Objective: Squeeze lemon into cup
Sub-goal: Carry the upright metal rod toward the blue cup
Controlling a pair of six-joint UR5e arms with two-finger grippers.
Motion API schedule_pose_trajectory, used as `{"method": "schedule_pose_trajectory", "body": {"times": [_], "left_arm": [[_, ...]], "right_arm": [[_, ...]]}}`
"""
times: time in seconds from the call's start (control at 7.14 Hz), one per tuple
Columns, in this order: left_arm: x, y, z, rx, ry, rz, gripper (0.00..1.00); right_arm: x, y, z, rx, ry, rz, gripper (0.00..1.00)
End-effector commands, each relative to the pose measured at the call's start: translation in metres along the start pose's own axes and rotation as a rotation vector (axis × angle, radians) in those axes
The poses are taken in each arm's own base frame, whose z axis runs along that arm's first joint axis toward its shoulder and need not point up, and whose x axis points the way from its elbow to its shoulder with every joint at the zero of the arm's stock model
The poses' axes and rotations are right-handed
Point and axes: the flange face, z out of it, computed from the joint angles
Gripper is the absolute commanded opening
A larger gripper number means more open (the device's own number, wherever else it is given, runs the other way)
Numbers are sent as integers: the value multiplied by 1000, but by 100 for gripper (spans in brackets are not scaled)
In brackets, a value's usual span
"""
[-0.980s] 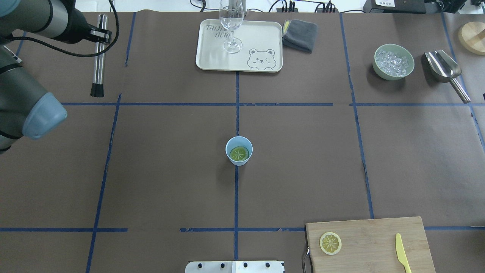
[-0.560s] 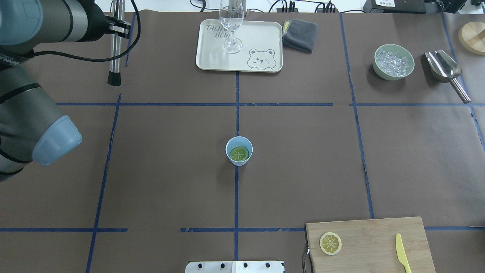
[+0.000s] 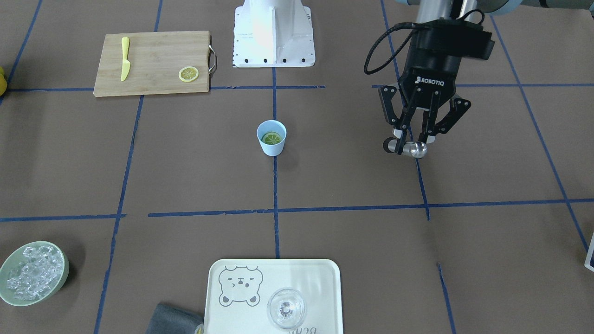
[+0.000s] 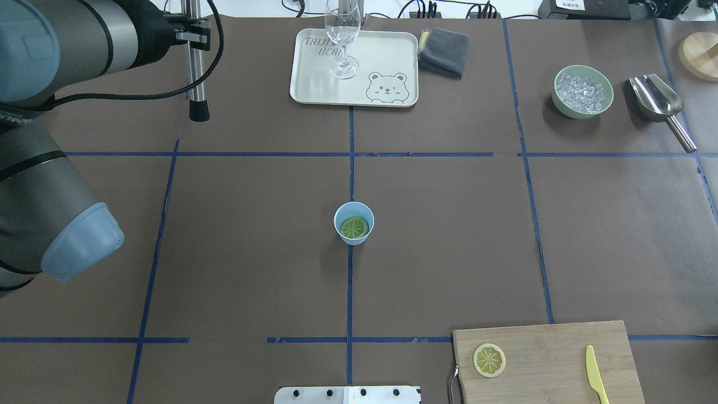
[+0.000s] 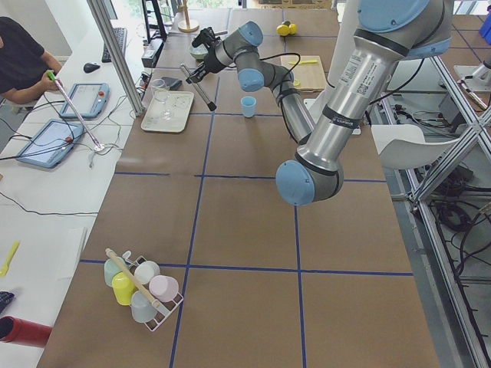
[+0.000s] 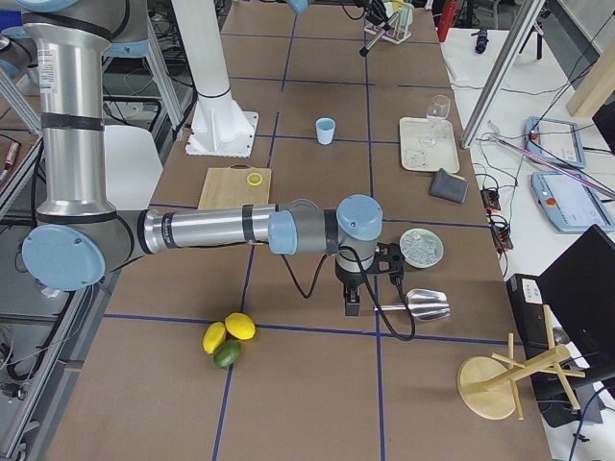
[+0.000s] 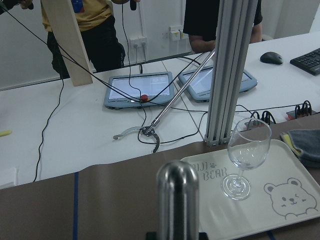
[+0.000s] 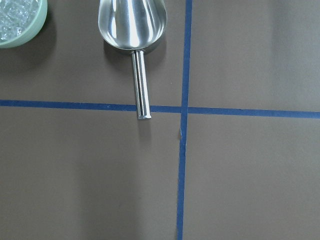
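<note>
Transit stage, likely: left pincer [image 3: 408,144] pinching steel muddler [image 4: 197,78] roughly upright, black tip down. Lemon [image 3: 272,138] lying in cup [image 3: 271,149], well to pincer's right, nearer the base [image 3: 274,41]. Calls next for swing across, tip centred over rim, straight press. Right pincer [image 6: 352,307]: empty; open or closed, cannot tell.

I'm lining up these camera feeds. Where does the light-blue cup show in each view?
Exterior front-facing: cup at centre, just above the middle.
Overhead exterior: cup at centre, on the middle tape line.
Exterior left: cup far off, upper middle.
Exterior right: cup upper middle.
Left wrist: not in it.
Right wrist: not in it.
Shared landmark: the bear tray, beyond the cup from the robot.
</note>
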Motion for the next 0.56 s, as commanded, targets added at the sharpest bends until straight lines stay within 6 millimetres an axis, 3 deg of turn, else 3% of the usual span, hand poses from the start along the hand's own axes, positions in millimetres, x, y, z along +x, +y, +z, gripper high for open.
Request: {"method": "schedule_pose_trajectory", "body": {"times": [0.0,0.28,0.42], "left_arm": [[20,4,-13,88,133,-27,0],[45,19,-22,90,191,-152,0],[74,43,-26,132,182,-177,0]], "right_arm": [[5,14,8,-19,-51,15,100],[4,20,10,-21,-107,20,100],[1,19,7,-15,-107,19,100]]}}
